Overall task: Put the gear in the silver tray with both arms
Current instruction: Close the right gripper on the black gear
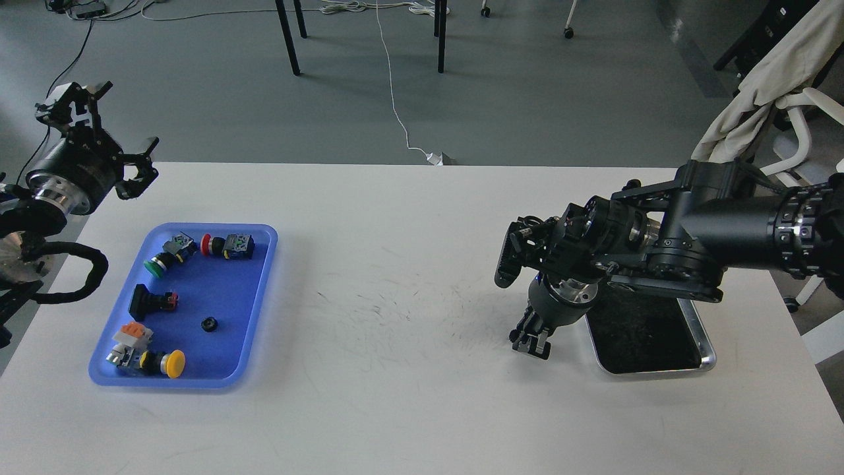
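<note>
Black left gripper (pixel 99 132): jaws spread wide and empty, raised beyond the table's (pixel 409 409) far-left corner. Blue tray (pixel 260 290) lies below and right of those jaws, well apart from them.

Blue tray contents: green button (pixel 157 265), red button (pixel 207 245), black switch (pixel 146 301), orange-topped block (pixel 132 335), yellow button (pixel 173 363). One small black gear (pixel 210 324) sits alone on the bare tray floor, toward the tray's right rim, with room around it for fingers. I judge this is a gear to be moved; it is untouched.

White table middle: a wide bare stretch between the two trays, scuffed but free of objects, so I have open room for carrying or handing over.

Right gripper (pixel 531 342): pointing down, tips close over the tabletop, just left of the silver tray (pixel 705 359). The fingers are small and dark from my view; I cannot tell whether they are parted or clenched, or whether they hold anything.

Silver tray: right of those jaws, near the table's right edge, its far end hidden under my right arm. The visible dark floor shows no gear. I judge nothing is delivered yet; if these jaws carry a gear, a short move right over the raised rim remains.

Margins: the silver tray's right rim is near the table edge, leaving little room on that side.
</note>
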Tool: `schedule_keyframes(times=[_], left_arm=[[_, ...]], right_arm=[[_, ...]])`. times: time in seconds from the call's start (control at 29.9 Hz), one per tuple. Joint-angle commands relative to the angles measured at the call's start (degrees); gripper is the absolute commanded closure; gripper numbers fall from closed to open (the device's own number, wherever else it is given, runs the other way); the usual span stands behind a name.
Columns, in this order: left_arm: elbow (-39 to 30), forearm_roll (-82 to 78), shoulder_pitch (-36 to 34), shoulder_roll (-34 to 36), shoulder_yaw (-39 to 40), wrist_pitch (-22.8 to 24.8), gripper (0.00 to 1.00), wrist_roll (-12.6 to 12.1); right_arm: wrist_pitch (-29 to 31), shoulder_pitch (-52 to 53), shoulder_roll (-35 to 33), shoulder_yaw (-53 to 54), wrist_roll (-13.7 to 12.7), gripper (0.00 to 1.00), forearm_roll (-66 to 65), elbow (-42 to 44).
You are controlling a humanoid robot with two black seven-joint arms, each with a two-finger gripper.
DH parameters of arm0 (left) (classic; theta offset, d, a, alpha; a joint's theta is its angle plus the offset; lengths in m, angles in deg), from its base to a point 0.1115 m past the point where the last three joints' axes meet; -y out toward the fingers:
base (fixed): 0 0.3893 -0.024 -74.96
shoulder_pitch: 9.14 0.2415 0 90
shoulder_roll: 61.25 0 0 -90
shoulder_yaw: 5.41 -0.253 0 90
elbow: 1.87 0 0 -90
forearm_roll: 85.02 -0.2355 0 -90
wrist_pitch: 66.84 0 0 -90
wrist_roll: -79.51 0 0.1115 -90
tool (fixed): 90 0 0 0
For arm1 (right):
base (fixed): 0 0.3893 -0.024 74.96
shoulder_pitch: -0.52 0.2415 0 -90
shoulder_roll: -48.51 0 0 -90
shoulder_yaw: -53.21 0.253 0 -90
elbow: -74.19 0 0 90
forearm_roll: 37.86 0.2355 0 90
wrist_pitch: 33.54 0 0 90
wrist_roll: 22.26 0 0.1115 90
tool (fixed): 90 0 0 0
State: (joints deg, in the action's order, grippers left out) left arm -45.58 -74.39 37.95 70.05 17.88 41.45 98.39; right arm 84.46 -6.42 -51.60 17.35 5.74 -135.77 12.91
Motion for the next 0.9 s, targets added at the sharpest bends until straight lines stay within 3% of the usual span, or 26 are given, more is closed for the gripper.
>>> schedule_keyframes(times=[0.0, 0.37, 0.43, 0.87], left_arm=[[0.0, 0.0, 0.1, 0.0, 0.0, 0.2, 0.02, 0.0], [0.0, 0.0, 0.2, 0.0, 0.0, 0.5, 0.02, 0.1], [0.0, 0.0, 0.2, 0.0, 0.0, 0.5, 0.02, 0.1], [0.3, -0.1, 1.3, 0.1, -0.1, 0.5, 0.02, 0.0]], right_arm=[[0.0, 0.0, 0.4, 0.0, 0.0, 0.67, 0.0, 0.0], [0.0, 0.1, 0.5, 0.0, 0.0, 0.75, 0.0, 0.0], [0.0, 0.0, 0.5, 0.0, 0.0, 0.84, 0.0, 0.1], [0.0, 2.2, 0.1, 0.1, 0.0, 0.91, 0.1, -0.2]])
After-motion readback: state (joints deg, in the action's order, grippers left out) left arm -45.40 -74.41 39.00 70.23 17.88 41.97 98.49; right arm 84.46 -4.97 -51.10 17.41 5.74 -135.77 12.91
